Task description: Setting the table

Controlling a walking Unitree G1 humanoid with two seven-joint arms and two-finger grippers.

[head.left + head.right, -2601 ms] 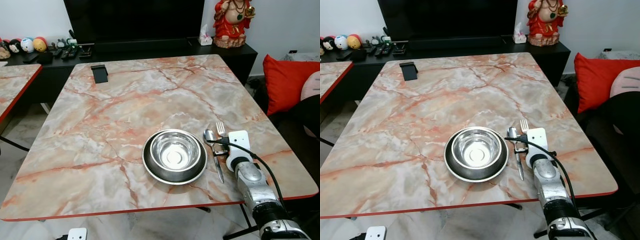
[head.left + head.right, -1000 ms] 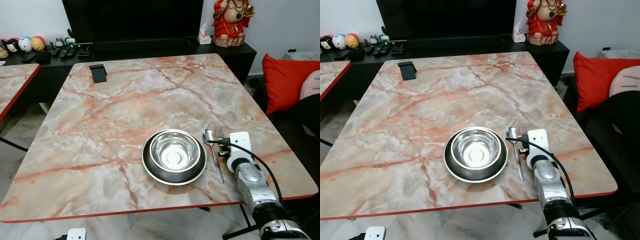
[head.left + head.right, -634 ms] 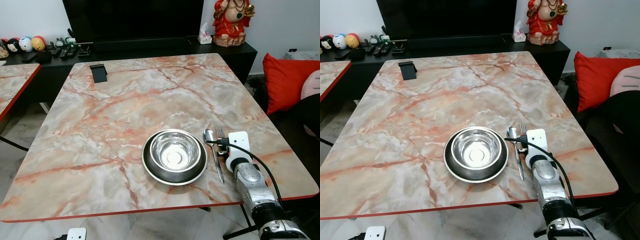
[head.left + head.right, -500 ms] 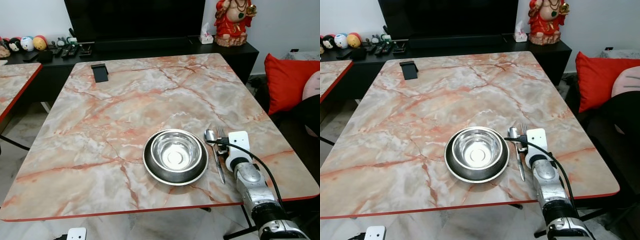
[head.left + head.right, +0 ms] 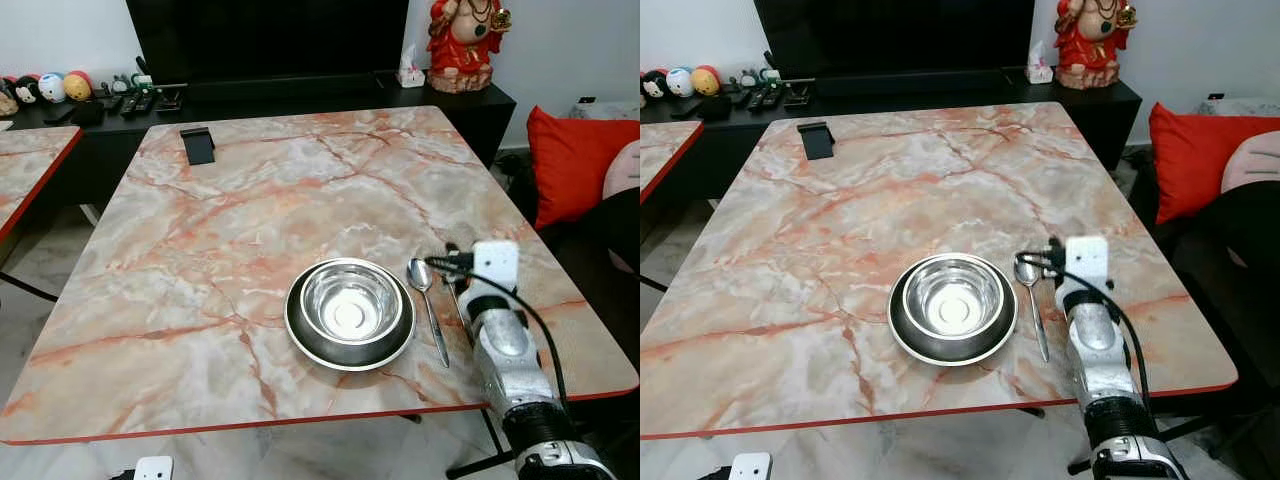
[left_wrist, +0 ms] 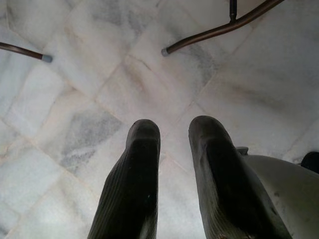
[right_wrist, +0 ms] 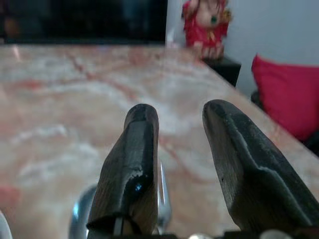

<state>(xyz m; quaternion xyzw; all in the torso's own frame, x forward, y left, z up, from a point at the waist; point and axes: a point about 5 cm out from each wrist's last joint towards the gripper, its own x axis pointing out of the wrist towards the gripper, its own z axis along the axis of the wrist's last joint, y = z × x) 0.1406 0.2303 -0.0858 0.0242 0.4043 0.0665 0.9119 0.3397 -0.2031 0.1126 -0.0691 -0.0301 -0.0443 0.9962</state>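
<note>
A steel bowl (image 5: 349, 300) sits in a dark plate (image 5: 350, 345) near the front of the marble table (image 5: 250, 230). A spoon (image 5: 428, 300) lies just right of the plate. A fork (image 7: 161, 196) lies beside the spoon, partly hidden under my right arm. My right gripper (image 5: 446, 262) hovers tilted up over the fork's head, open, with nothing between its fingers (image 7: 137, 164). My left gripper (image 6: 174, 144) hangs low over the floor, open with a narrow gap.
A black phone stand (image 5: 198, 146) is at the table's far left. A dark TV console (image 5: 300, 95) with remotes and a red statue (image 5: 462, 45) lies behind. Red cushions (image 5: 575, 165) are on the right, and a second table (image 5: 30, 165) on the left.
My right gripper has lifted and tilted up from its low position at the fork. The fork and spoon lie side by side right of the plate. The camera view is practically unchanged.
</note>
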